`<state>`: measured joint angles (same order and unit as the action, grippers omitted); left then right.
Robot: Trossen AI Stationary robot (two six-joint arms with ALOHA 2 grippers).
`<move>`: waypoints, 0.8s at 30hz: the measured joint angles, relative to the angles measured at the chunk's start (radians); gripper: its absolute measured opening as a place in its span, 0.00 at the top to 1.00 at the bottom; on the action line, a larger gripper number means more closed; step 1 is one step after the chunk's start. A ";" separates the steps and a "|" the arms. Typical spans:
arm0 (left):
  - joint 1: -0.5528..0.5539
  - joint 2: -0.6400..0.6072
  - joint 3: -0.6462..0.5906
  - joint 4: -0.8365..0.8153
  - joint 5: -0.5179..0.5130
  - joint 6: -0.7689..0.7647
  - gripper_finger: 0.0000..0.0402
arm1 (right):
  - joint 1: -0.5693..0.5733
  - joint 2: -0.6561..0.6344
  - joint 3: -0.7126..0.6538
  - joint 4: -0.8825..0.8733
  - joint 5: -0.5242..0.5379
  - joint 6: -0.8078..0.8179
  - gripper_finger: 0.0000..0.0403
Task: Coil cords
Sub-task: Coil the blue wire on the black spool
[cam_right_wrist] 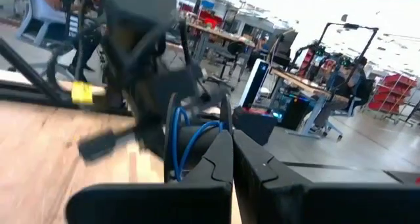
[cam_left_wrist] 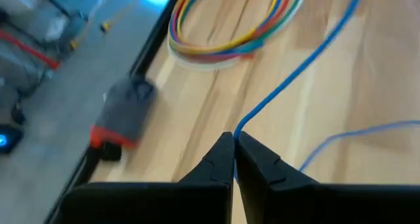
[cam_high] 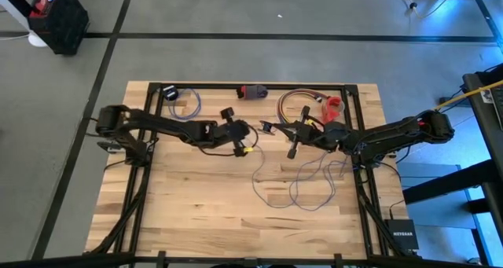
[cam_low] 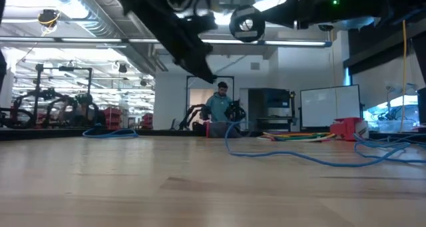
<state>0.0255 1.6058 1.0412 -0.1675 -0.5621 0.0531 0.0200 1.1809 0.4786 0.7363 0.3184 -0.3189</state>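
Left gripper point(cam_left_wrist: 234, 145) pinched shut on the blue cord point(cam_left_wrist: 295, 69), likely anchoring 1 end. Right gripper point(cam_right_wrist: 231, 142), jaws closed, carried cord loops just ahead, facing it; slack trailed below both.

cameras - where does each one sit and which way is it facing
High view: above the table, looking straight down; both arms show, left gripper and right gripper near the middle.
Low view: at tabletop height, looking level across at the room; arms hang in from above.
Left wrist view: on the left arm, past its shut fingers pinching the wire.
Right wrist view: on the right arm, past its shut fingers, facing the other arm.
Shared: the coloured cable coil shows in the high, low and left wrist views.
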 joint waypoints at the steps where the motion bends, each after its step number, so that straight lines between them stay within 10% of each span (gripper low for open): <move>1: 0.000 -0.023 0.000 -0.045 0.001 -0.017 0.99 | 0.000 0.000 0.000 -0.010 -0.009 0.000 1.00; 14: 0.029 -0.150 0.000 -0.048 0.151 -0.085 1.00 | -0.001 0.056 0.000 -0.160 -0.040 -0.027 1.00; 24: -0.004 -0.150 0.000 0.120 0.262 -0.209 1.00 | -0.001 0.152 0.001 -0.107 0.143 -0.026 1.00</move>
<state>0.0219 1.4563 1.0409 -0.0474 -0.2998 -0.1562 0.0189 1.3328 0.4795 0.6298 0.4613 -0.3447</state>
